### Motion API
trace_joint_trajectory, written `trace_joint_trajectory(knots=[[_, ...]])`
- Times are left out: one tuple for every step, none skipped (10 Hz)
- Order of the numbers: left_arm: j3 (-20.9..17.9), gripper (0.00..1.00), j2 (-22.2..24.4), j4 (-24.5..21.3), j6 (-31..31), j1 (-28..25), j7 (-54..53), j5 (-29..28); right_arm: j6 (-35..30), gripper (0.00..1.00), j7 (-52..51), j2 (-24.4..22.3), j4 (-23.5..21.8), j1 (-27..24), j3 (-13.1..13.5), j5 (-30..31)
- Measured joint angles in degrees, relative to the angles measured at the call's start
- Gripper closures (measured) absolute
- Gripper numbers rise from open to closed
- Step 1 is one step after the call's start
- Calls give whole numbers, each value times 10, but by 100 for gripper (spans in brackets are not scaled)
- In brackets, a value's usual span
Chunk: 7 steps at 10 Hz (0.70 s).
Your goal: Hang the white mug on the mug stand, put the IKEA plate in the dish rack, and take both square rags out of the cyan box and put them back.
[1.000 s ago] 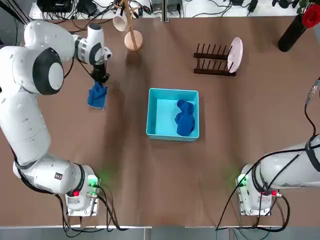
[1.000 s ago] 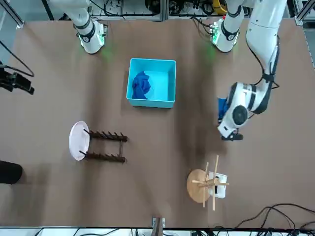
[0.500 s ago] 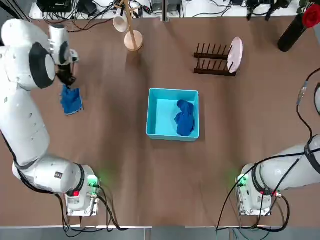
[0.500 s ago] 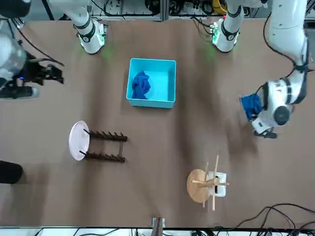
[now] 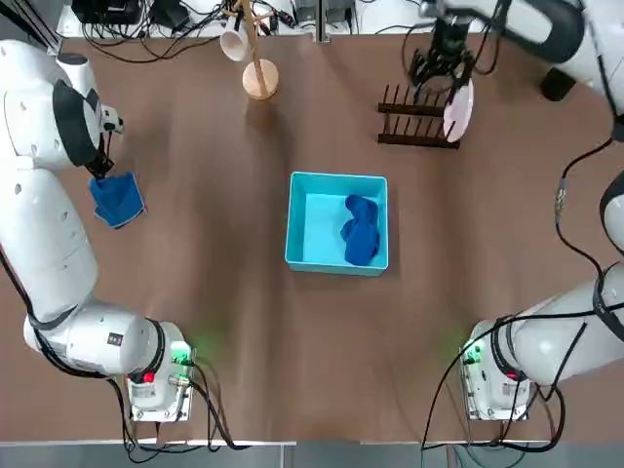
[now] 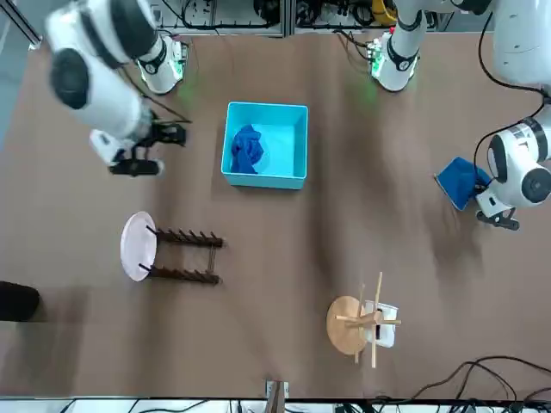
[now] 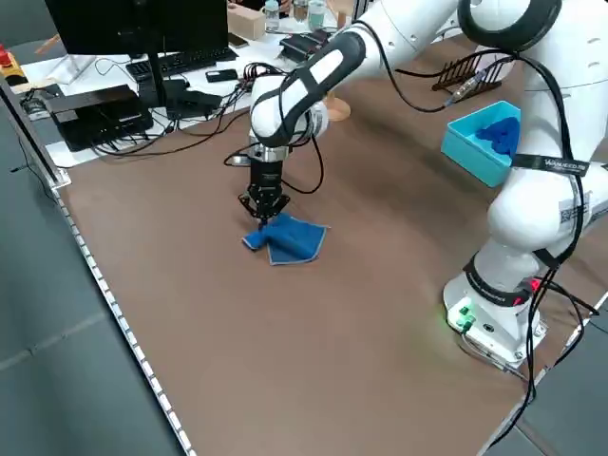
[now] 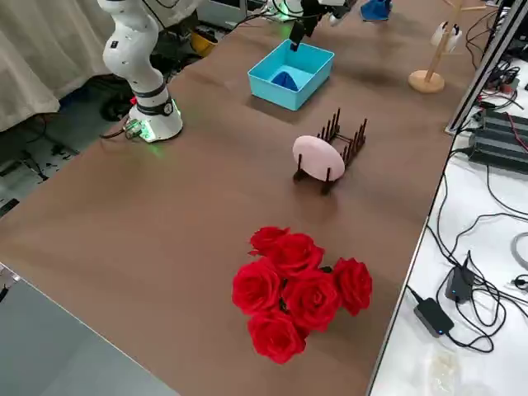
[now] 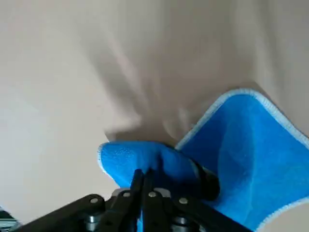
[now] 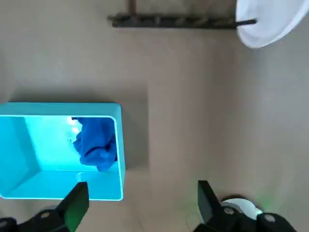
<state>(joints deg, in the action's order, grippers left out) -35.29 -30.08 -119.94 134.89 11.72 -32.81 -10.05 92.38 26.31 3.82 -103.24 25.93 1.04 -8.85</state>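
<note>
One blue square rag (image 5: 117,200) (image 7: 290,237) lies on the table at the far left, and my left gripper (image 5: 98,168) (image 7: 263,203) is shut on its raised corner (image 9: 145,162). The other rag (image 5: 361,230) (image 10: 96,141) lies in the cyan box (image 5: 310,222) (image 6: 291,144). My right gripper (image 5: 441,66) (image 10: 142,203) hangs open and empty high above the table; its wrist view looks down on the box and the rack. The white mug (image 5: 234,44) (image 6: 385,314) hangs on the mug stand (image 5: 259,78). The IKEA plate (image 5: 459,105) (image 8: 320,157) stands in the dish rack (image 5: 417,124).
A black vase (image 5: 568,60) of red roses (image 8: 301,289) stands at the table's far right corner. Cables, a monitor and a keyboard lie on the bench (image 7: 142,71) beyond the table's far edge.
My left gripper has carried its rag farther left. My right arm has swung in from outside the top view to above the rack.
</note>
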Motion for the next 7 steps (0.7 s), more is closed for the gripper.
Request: trace_joint_trajectory(knots=[[-2,97,3,2,0,0,-2,0,39,1,16,-1,-35,22,0,-7],[-1,97,13,3,-3,2,-2,1,93,1,39,-2,-76,46,0,-13],[6,97,35,6,-23,5,-2,1,157,1,78,-2,-119,76,0,-14],[26,97,67,10,-59,5,0,2,223,1,123,-2,-159,111,-1,-14],[50,97,105,13,-97,6,11,2,275,1,164,0,-188,142,-1,-14],[74,97,143,14,-131,7,30,3,306,1,190,6,-204,163,-1,-14],[98,97,176,14,-161,8,56,3,325,1,205,17,-210,176,-1,-14]])
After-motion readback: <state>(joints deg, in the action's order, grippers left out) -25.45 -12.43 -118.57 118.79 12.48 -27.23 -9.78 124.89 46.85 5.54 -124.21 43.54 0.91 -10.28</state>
